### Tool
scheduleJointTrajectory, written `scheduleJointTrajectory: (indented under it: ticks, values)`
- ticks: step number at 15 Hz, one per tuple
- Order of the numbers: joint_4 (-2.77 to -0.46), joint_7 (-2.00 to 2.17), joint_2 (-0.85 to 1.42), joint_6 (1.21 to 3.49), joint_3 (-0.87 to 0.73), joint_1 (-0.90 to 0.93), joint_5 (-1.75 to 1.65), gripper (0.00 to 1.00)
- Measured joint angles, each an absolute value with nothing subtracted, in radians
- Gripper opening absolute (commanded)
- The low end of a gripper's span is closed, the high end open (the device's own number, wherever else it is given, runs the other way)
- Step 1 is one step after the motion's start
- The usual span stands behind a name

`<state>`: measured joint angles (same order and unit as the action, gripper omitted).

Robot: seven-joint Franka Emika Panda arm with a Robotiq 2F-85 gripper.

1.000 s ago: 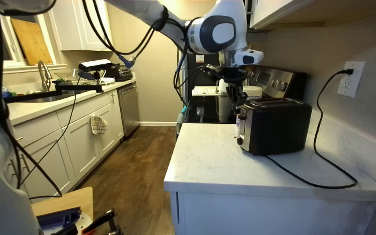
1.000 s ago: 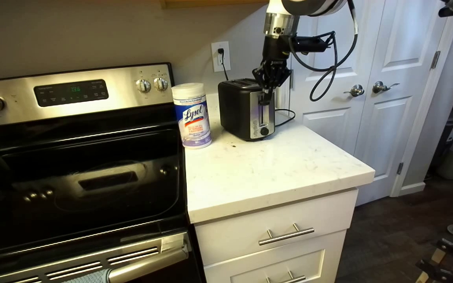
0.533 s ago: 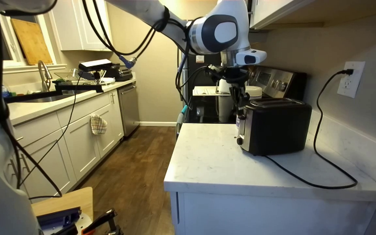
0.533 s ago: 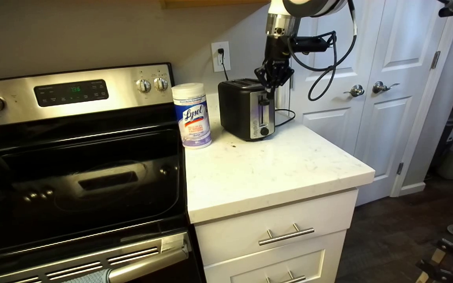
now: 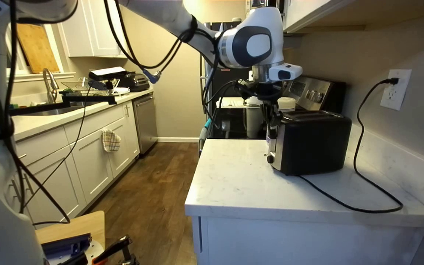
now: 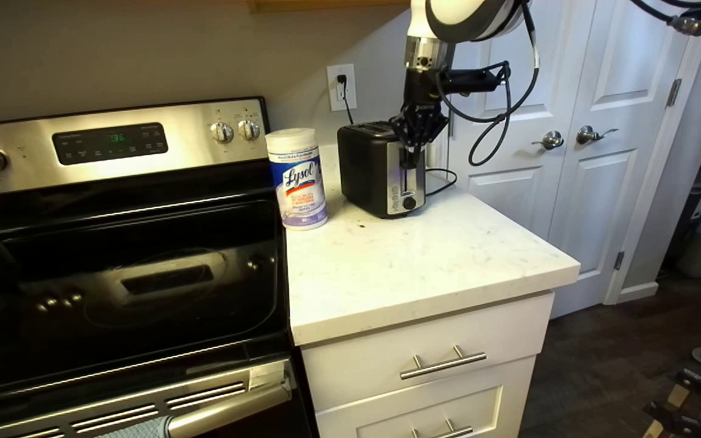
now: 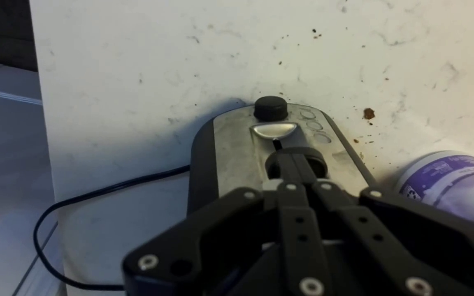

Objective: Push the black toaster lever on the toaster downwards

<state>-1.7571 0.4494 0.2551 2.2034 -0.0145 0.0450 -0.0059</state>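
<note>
The black toaster (image 5: 315,147) stands upright on the white counter; it also shows in an exterior view (image 6: 366,170). Its silvery narrow end (image 7: 237,152) faces up the wrist view. The black toaster lever (image 7: 315,153) is a rounded tab on that end, with a short stretch of dark slot (image 7: 277,144) showing beyond it. My gripper (image 7: 297,164) is shut, its fingertips together and empty. They overlap the lever in the wrist view and partly hide it. In both exterior views the gripper (image 6: 412,152) points down at the lever; whether they touch I cannot tell.
A Lysol canister (image 6: 299,182) stands beside the toaster, near the stove (image 6: 162,267). A black knob (image 7: 270,108) sits low on the toaster's end. The black cord (image 5: 361,154) runs over the counter to the wall outlet (image 5: 396,89). A cabinet (image 5: 322,14) hangs above.
My gripper first shifted slightly sideways, then came down and back over the lever. Its fingertips are now lower against the toaster's end. The toaster has not moved.
</note>
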Motion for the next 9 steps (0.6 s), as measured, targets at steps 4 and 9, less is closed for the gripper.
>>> scheduleJointTrajectory:
  ticks: [4,9]
  values:
    - [-1.734,0.449,0.29,2.202,-0.015,0.049,-0.007,0.0]
    - [-1.724,0.451,0.313,2.207,-0.026,0.073,-0.046,0.0]
